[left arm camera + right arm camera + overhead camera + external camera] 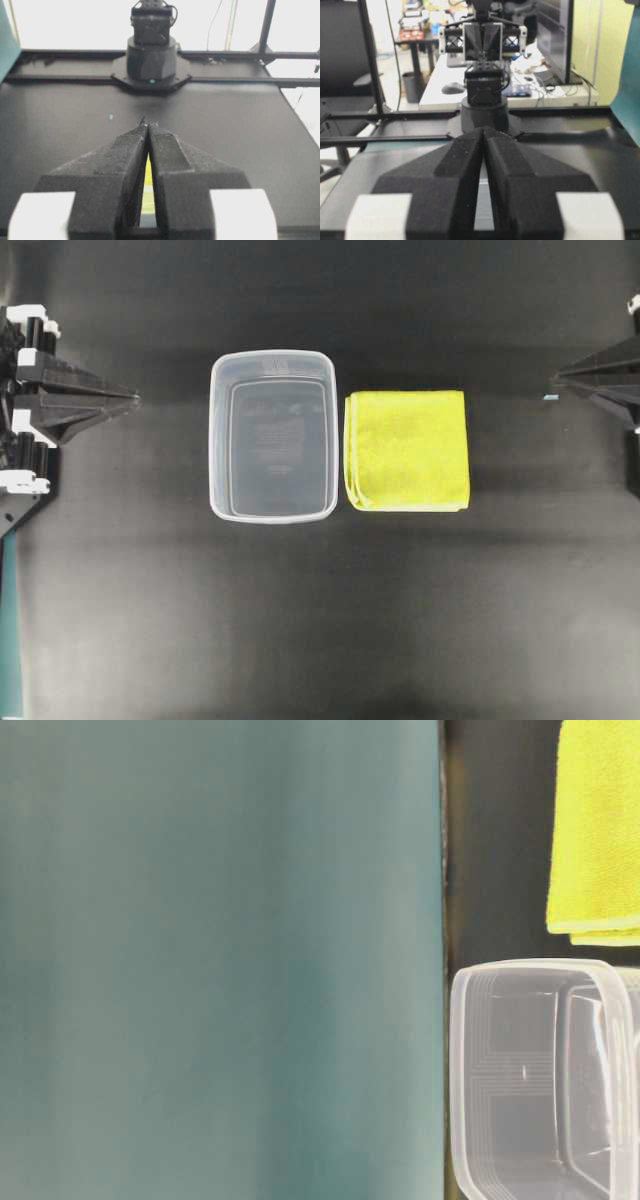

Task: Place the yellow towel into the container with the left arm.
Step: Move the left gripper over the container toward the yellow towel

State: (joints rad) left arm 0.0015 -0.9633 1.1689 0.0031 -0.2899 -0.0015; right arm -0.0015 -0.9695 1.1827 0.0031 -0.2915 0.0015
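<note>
Black matte tabletop (320, 640) is spreading under everything I am seeing, and it is carrying only 2 loose things near its middle. A teal panel (220, 960) is filling most of the table-level view, blurred and close to that camera. My left arm (30, 400) is resting at the left edge of the overhead view, well apart from both things, and my left gripper (125, 397) is pointing toward the middle of the table with its pointed fingers (125, 165) pressed together and nothing between them. My right gripper (562, 380) is sitting at the opposite edge, facing inward, its tips likewise meeting and holding nothing. The container (272, 436) is standing upright on the table, clear plastic with rounded corners and a thick rim, and I am seeing straight through it to the dark surface below. The yellow towel (406, 450) is lying flat and folded into a neat square just beside the container's right wall as the overhead camera shows it, on the side nearer my right gripper; whether cloth and rim are touching I cannot tell. Through the slit under my left fingers a thin strip of yellow is showing.
</note>
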